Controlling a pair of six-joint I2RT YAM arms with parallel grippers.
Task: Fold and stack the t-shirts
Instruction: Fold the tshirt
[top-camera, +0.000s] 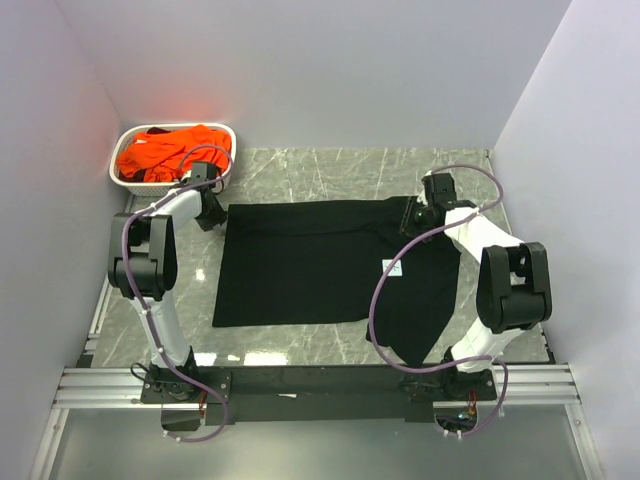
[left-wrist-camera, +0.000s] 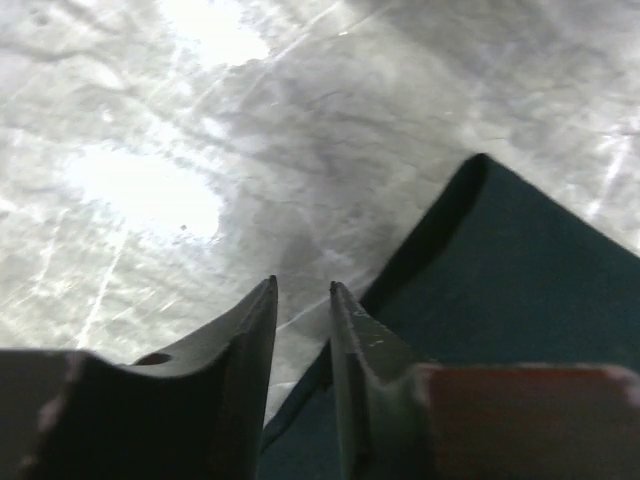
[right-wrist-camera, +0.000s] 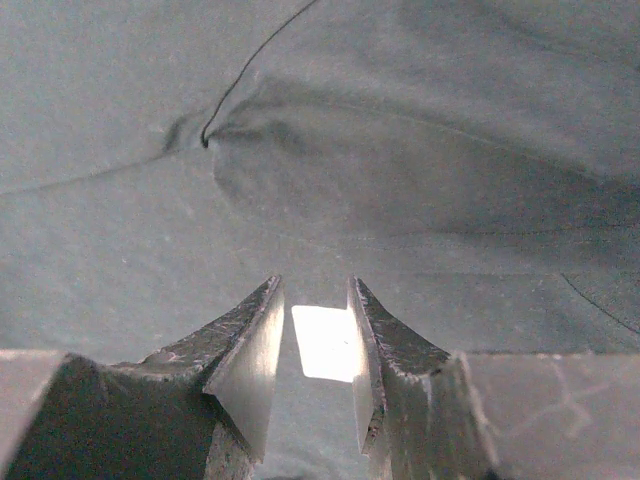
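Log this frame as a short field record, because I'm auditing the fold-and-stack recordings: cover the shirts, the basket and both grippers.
black t-shirt: spread on the table, right side reaching toward the near edge, white tag showing
orange t-shirts: heaped in the basket, far left corner
left gripper: slightly open, nothing between its fingers, at the black t-shirt's far left corner
right gripper: slightly open, low over the black cloth at its far right
folded stack: none yet

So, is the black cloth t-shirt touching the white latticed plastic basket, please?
Apart. The top view shows a strip of grey marble table between the black cloth t-shirt and the white latticed plastic basket.
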